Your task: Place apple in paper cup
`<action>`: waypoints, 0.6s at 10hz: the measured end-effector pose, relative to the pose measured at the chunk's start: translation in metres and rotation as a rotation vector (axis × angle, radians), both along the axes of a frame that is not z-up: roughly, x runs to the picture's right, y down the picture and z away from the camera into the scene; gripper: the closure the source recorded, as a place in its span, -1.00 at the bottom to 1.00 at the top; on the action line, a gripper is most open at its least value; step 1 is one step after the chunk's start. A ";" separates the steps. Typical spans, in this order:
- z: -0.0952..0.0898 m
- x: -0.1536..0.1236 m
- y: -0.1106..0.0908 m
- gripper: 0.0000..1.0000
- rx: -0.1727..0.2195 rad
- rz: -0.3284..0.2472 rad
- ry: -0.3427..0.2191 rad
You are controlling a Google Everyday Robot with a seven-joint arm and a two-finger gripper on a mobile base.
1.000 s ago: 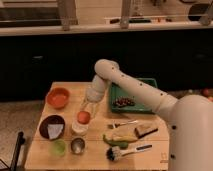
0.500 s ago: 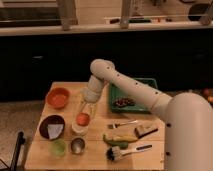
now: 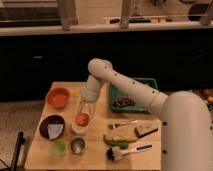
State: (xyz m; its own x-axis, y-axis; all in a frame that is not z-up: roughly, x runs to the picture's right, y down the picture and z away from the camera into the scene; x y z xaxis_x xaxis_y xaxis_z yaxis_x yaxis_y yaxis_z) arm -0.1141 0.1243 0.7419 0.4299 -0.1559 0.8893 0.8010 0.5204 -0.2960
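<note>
The apple [image 3: 82, 119] is a small orange-red fruit at the mouth of the white paper cup [image 3: 78, 130], which stands on the wooden table's left half. I cannot tell whether the apple rests on the rim or hangs just above it. My gripper [image 3: 84, 109] points down right over the apple, touching or nearly touching its top. The white arm reaches in from the right.
An orange bowl [image 3: 58, 97] stands at the back left. A dark bowl [image 3: 52, 127], a light-green cup [image 3: 58, 147] and a metal cup [image 3: 77, 145] crowd the paper cup. A green tray [image 3: 134, 89], banana [image 3: 120, 140], brush [image 3: 125, 150] and fork [image 3: 122, 123] lie right.
The arm's upper joint has swung a little to the left. The gripper and apple have stayed over the paper cup.
</note>
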 end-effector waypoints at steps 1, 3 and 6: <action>0.000 0.000 0.000 0.98 0.000 -0.001 -0.001; 0.001 0.001 -0.001 0.98 0.000 -0.003 -0.003; 0.001 0.001 -0.001 0.69 -0.007 -0.011 -0.013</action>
State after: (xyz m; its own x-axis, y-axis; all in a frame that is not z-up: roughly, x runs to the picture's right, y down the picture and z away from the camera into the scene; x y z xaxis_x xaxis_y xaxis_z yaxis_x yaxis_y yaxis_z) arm -0.1130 0.1228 0.7428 0.4169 -0.1541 0.8958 0.8104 0.5093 -0.2895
